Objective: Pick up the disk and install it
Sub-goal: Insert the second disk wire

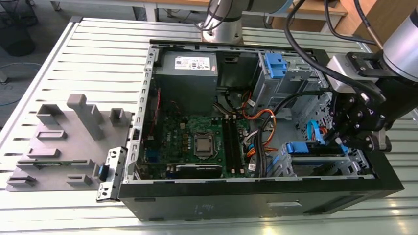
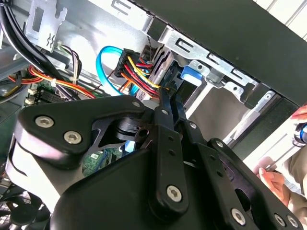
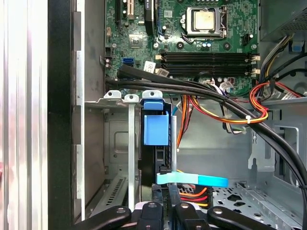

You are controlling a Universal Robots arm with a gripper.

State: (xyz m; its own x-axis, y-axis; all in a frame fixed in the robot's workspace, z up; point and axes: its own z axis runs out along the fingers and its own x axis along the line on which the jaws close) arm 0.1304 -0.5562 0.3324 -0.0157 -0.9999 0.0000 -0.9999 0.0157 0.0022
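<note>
The disk (image 3: 154,160) stands on edge in the metal drive bay (image 3: 115,143) at the case's front corner. Its blue carrier tab (image 3: 156,127) shows at the end, and its labelled face is hidden. In the exterior view the same blue tab (image 1: 304,147) sits in the lower bay at the exterior view's right. My gripper (image 3: 170,208) hovers right at the disk's cabled end, fingers drawn together and shut with nothing seen between them. In the second wrist view the fingertips (image 2: 164,96) meet beside the red, yellow and black power wires (image 2: 136,64) and the blue data cable (image 2: 103,60).
The open case holds the motherboard (image 1: 196,142), a grey power-supply box (image 1: 189,66) and an upper bay with a blue bracket (image 1: 274,63). Thick black cables (image 3: 201,91) cross the bay. A grey fixture (image 1: 65,142) lies beside the case. A person's hand (image 2: 273,179) is near the case wall.
</note>
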